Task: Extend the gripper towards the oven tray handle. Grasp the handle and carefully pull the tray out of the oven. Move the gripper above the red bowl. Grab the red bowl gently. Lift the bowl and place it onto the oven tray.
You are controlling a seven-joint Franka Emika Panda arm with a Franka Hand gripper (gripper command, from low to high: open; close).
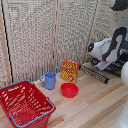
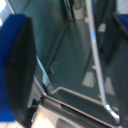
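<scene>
The small round shiny red bowl [image 1: 69, 90] sits empty on the light wooden surface [image 1: 95, 107], near the flat dark wire oven tray [image 1: 95, 73] to the exterior view's right. The white robot gripper [image 1: 94, 49] hangs above that tray; its jaws are apart. The blue cup [image 1: 49, 80], yellow cereal box [image 1: 70, 70] and big red mesh basket [image 1: 25, 103] stand nearby; the basket looks empty.

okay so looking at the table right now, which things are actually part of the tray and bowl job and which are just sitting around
Part of the job:
red bowl
oven tray
oven
gripper

Just lying about:
red mesh basket
blue mug
cereal box
</scene>
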